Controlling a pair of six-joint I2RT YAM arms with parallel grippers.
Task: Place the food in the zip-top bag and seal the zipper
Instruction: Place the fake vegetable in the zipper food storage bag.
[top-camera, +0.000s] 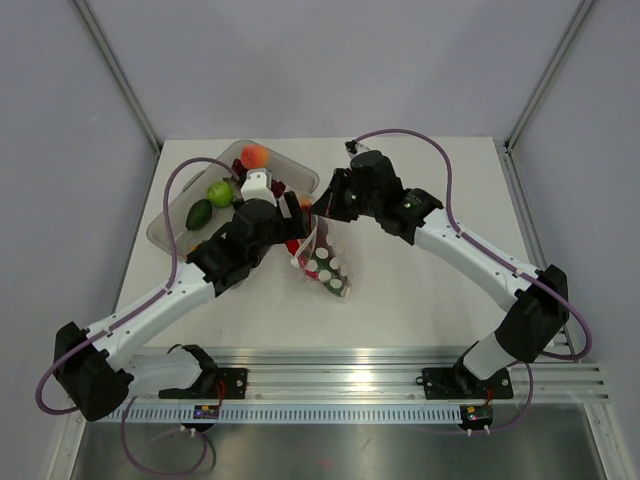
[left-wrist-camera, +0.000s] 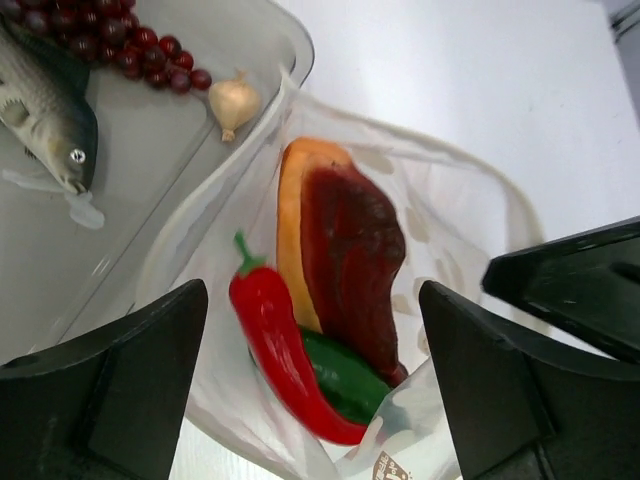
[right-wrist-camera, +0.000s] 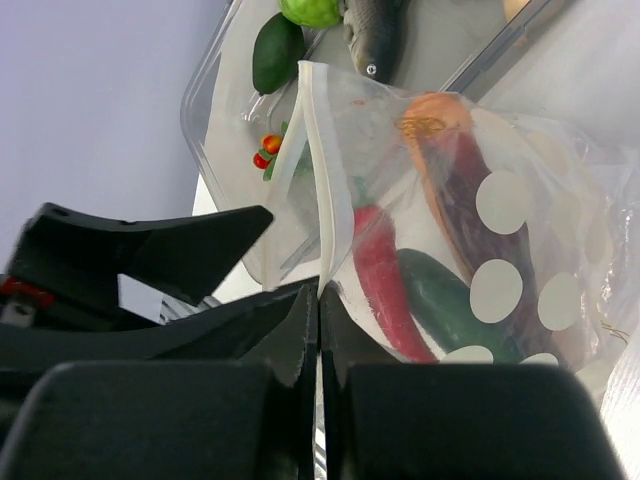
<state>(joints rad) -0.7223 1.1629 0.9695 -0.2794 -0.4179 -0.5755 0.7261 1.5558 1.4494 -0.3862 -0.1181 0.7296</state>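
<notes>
bag (top-camera: 322, 262) sits on the table (top-camera: 420, 300) just beside the tray (top-camera: 170, 228), holding chili (left-wrist-camera: 280, 350), cucumber (left-wrist-camera: 345, 382) and wedge (left-wrist-camera: 345, 240). right hand (right-wrist-camera: 320, 298) pinches its mouth edge; left hand (left-wrist-camera: 310, 335) hovers wide open, empty. filling looks unfinished; next, probably fetch the lime (top-camera: 220, 192).

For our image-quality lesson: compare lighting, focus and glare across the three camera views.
Top external: even, diffuse light, only soft shadows on the table. Left wrist: red chili sharp, with glossy highlights; the black jaws at the bottom corners are soft. Right wrist: near jaws dark and blurred; the food looks hazy through the zip-top bag.
</notes>
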